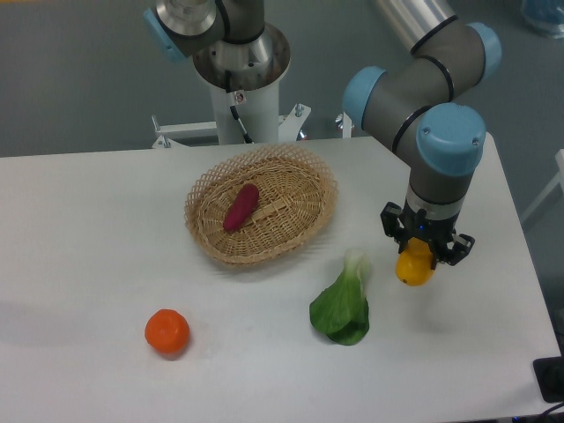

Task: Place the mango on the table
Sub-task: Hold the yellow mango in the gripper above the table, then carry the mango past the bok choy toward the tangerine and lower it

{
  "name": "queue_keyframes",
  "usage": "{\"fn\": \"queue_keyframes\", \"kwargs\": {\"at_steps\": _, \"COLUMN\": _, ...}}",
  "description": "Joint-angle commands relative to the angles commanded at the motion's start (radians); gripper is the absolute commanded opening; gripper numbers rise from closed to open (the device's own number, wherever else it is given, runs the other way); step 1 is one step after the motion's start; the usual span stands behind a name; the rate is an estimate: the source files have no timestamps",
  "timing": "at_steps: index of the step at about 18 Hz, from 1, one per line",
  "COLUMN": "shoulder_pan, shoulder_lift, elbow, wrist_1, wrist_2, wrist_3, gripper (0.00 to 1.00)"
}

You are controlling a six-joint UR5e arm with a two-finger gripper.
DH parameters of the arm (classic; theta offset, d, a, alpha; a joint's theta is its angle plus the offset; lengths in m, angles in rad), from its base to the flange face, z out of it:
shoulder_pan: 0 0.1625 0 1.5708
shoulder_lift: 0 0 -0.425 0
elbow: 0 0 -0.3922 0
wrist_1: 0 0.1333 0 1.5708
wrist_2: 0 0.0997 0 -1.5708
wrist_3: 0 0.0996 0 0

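Well advanced, by the look of it, but not finished. Mango [415, 269] out of the wicker basket [304, 225] and clamped between the fingers of the gripper [423, 249], seen end-on as a yellow lump with an orange tinge beneath the black fingers. Positioned over the right part of the table [88, 229], to the right of the leafy green vegetable [342, 308] and well apart from the basket. Not resting on the surface but hanging well above it. Left to do, as judged: lower until contact, open the fingers, lift clear. Inside the basket only a purple-red root [241, 207]; an orange fruit [167, 332] lying near the front left, well away from the placing spot.
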Motion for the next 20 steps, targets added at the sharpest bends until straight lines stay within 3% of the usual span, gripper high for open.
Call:
{"fn": "queue_keyframes", "kwargs": {"at_steps": 11, "shoulder_pan": -0.008, "shoulder_lift": -0.018, "elbow": 0.014, "wrist_1": -0.002, "wrist_2": 0.002, "wrist_3": -0.003, "gripper": 0.32}}
{"fn": "queue_keyframes", "kwargs": {"at_steps": 15, "shoulder_pan": -0.047, "shoulder_lift": -0.031, "elbow": 0.031, "wrist_1": -0.002, "wrist_2": 0.0, "wrist_3": -0.06, "gripper": 0.32}}
{"fn": "queue_keyframes", "kwargs": {"at_steps": 20, "shoulder_pan": -0.132, "shoulder_lift": -0.089, "elbow": 0.075, "wrist_1": -0.002, "wrist_2": 0.024, "wrist_3": -0.129, "gripper": 0.32}}
